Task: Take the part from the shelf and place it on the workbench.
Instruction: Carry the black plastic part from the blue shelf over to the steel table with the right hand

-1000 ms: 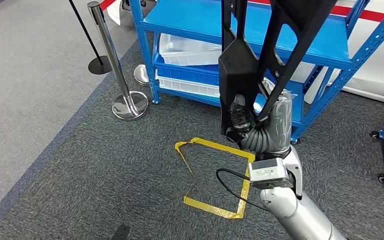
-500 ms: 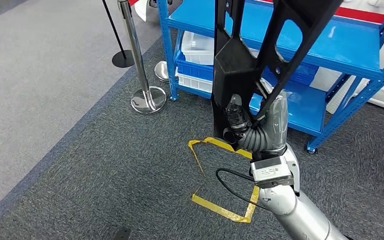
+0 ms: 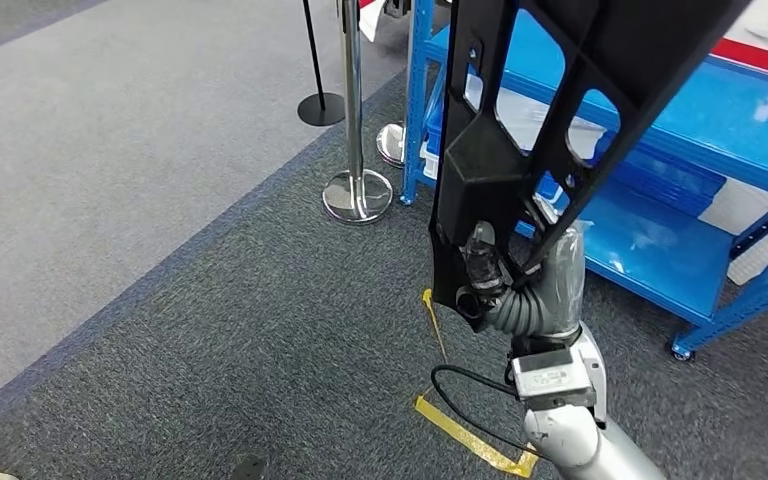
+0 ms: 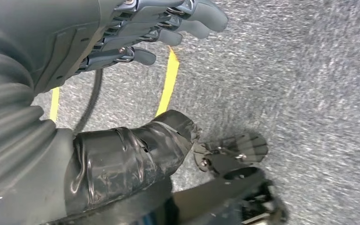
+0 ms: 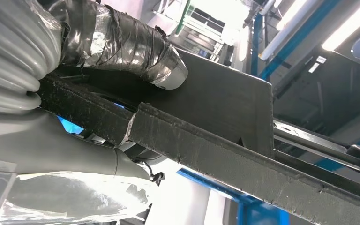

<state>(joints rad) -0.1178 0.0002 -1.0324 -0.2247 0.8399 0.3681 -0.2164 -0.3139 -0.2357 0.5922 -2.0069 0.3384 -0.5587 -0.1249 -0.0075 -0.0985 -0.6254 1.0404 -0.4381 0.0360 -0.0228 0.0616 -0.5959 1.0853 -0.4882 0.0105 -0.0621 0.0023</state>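
The part (image 3: 520, 130) is a large black frame with long cut-outs, standing upright in front of me in the head view. My right hand (image 3: 520, 275) grips it near its lower end, the taped thumb against one face. In the right wrist view the part's edge (image 5: 225, 154) runs across under the taped thumb (image 5: 122, 47). My left hand (image 4: 136, 42) hangs over the grey carpet with its fingers loosely extended and nothing in them.
The blue shelf (image 3: 660, 240) stands behind the part to the right. Chrome stanchions (image 3: 357, 190) stand at its left end. Yellow tape lines (image 3: 465, 435) mark the dark carpet by my right arm. A paler carpet strip runs along the left.
The whole picture has shifted: shelf, stanchions and tape square slid rightward and the shelf looks nearer, so the camera moved. The part stays in my right hand.
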